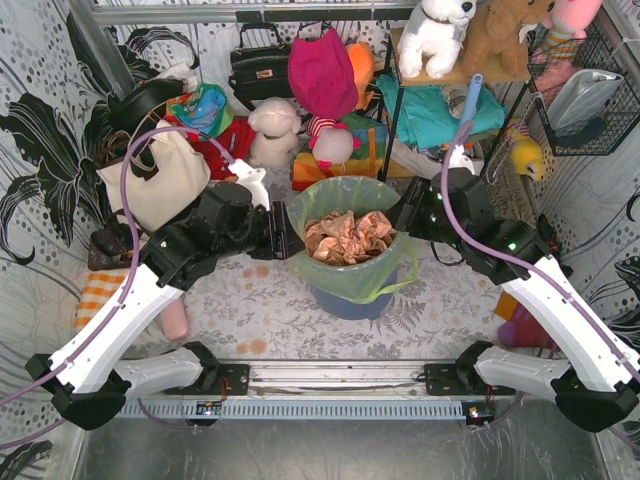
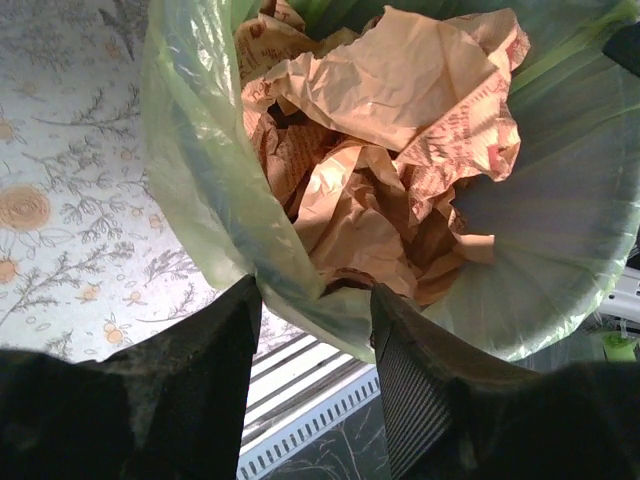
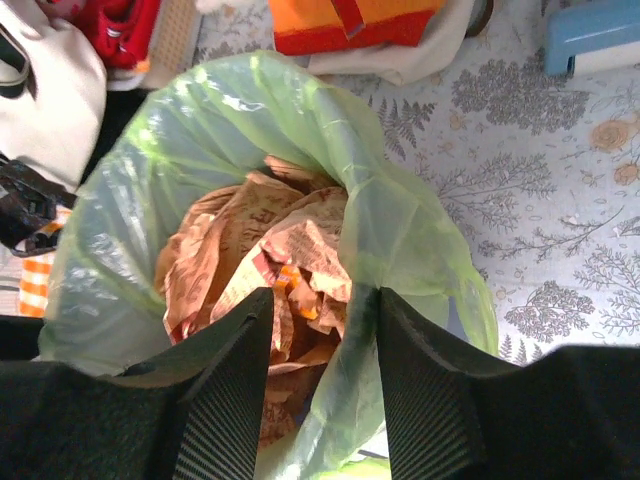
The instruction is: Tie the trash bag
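Observation:
The trash bag (image 1: 372, 280) is thin light-green plastic lining a round blue-grey bin (image 1: 345, 304) at the table's middle, its mouth wide and unknotted. Crumpled tan paper (image 1: 345, 238) fills it. My left gripper (image 1: 283, 240) is at the bag's left rim; in the left wrist view it is open (image 2: 315, 295), with the bag's edge (image 2: 200, 150) lying just at the fingertips, unclamped. My right gripper (image 1: 405, 222) is at the right rim and also open (image 3: 322, 300); the bag wall (image 3: 400, 230) runs loosely between its fingers, close to the right finger (image 3: 430, 380).
A cream tote bag (image 1: 160, 180) leans behind the left arm. Plush toys (image 1: 275, 130), a black handbag (image 1: 260, 65) and a shelf rack (image 1: 440, 80) crowd the back. A wire basket (image 1: 590, 95) hangs on the right; an orange striped cloth (image 1: 100, 295) lies at the left.

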### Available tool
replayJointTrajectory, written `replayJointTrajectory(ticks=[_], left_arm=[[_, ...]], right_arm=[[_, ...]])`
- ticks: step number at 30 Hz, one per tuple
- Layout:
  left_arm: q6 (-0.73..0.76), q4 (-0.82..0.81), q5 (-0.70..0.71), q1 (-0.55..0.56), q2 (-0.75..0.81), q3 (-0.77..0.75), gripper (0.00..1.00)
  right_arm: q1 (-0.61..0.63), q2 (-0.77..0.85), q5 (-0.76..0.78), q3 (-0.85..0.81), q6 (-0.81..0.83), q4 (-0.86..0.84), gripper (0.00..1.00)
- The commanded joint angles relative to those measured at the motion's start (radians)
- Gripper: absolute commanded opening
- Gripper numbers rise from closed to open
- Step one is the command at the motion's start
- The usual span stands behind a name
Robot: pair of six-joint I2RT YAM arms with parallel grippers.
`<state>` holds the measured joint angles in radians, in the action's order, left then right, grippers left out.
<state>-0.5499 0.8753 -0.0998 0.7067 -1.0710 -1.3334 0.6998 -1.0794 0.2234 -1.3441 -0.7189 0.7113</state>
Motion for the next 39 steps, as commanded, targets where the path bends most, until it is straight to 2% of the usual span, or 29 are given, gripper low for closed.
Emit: replayJointTrajectory(ticks=[1, 12, 19, 22, 25, 30, 39], left_arm=[[0.073, -0.068, 0.031, -0.005, -0.012, -0.082, 0.56], [0.096, -0.097, -0.05, -0.034, -0.01, -0.011, 0.57], [0.19, -0.069, 0.018, -0.078, -0.069, -0.131, 0.59], [0.231, -0.09, -0.016, -0.112, -0.124, -0.175, 0.59], [0.271, -0.105, -0.107, -0.149, -0.184, -0.214, 0.59], [0.339, -0.092, -0.341, -0.229, -0.275, -0.254, 0.61], [0.426, 0.004, -0.421, -0.245, -0.394, -0.338, 0.57]], right_arm=[[0.013, 0.036, 0.046, -0.064, -0.049, 0.056, 0.45], [0.013, 0.093, 0.019, -0.043, -0.132, 0.178, 0.43], [0.013, 0.115, 0.074, -0.151, -0.178, 0.401, 0.43], [0.013, 0.113, 0.046, -0.164, -0.21, 0.454, 0.43], [0.013, 0.095, 0.005, -0.164, -0.232, 0.487, 0.43], [0.013, 0.104, -0.021, -0.108, -0.247, 0.446, 0.43], [0.013, 0.114, -0.101, 0.042, -0.24, 0.328, 0.43]])
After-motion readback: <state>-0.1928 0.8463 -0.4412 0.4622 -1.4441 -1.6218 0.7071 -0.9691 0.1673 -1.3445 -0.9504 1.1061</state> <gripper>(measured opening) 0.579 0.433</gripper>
